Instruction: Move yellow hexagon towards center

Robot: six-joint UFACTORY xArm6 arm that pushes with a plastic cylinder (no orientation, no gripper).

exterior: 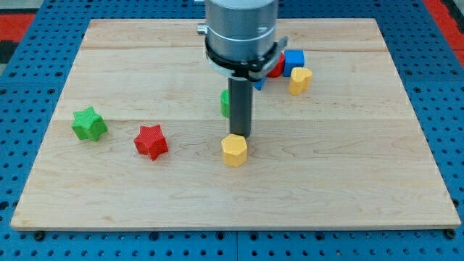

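Observation:
The yellow hexagon (234, 150) lies on the wooden board (348, 167), just below the board's middle. My tip (241, 136) stands right at the hexagon's upper edge, touching it or nearly so. The rod rises straight up from there to the arm's grey body at the view's top.
A green block (225, 103) is partly hidden behind the rod. A red star (151, 141) and a green star (89, 124) lie at the left. A blue cube (293, 60), a red block (276, 67) and a second yellow block (300, 80) cluster at the upper right.

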